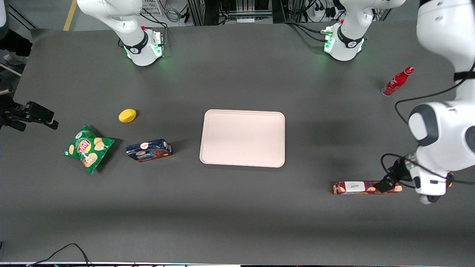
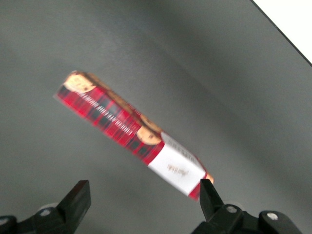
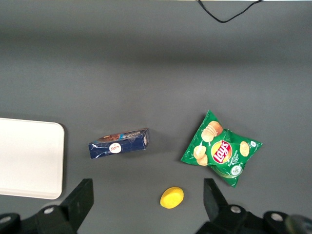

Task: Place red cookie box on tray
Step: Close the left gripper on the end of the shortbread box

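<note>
Your left arm (image 1: 441, 126) is chunky glossy white with grey joint caps, black cables looping, and a black-fingered gripper (image 2: 145, 201) with silver screws.

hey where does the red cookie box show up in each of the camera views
Front view: the red cookie box lies on the dark table, nearer the camera than the tray, toward the working arm's end, with the gripper over it.
Left wrist view: the box lies diagonally, with the open fingers above it.
Right wrist view: not in it.
Shared landmark: the box's white label panel.
</note>
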Robot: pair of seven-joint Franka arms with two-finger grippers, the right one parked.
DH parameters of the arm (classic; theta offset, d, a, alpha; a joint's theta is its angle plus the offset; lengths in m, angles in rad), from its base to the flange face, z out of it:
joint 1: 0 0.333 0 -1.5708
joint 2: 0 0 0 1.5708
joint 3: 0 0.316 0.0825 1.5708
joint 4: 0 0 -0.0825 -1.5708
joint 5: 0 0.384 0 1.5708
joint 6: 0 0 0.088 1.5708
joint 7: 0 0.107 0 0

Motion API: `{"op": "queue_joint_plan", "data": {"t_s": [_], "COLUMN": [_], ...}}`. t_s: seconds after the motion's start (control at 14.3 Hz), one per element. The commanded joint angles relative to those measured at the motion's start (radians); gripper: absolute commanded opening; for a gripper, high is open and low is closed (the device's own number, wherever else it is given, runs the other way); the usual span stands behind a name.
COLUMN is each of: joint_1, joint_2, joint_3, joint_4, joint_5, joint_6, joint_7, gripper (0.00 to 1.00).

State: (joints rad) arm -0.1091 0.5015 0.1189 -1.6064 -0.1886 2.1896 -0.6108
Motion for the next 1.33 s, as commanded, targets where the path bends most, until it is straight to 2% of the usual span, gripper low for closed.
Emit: {"op": "queue_joint_plan", "data": {"t_s": [0.0, 0.14, 0.35, 0.91, 1.26], "joint_1": [-0.009, -0.009, -0.009, -0.009, -0.008], "joint_2": [0.121, 0.149, 0.153, 0.181, 0.193], "joint_3": [0.013, 0.013, 0.013, 0.015, 0.013], "joint_4": [0.069, 0.066, 0.056, 0.037, -0.001], "joint_5": [-0.015, -0.026, -0.083, -0.081, -0.083], "joint_6": [0.055, 0.087, 0.088, 0.124, 0.206], "joint_7": [-0.027, -0.033, -0.065, -0.107, -0.103], "gripper": [1.0, 1.0, 1.0, 1.0, 1.0]}}
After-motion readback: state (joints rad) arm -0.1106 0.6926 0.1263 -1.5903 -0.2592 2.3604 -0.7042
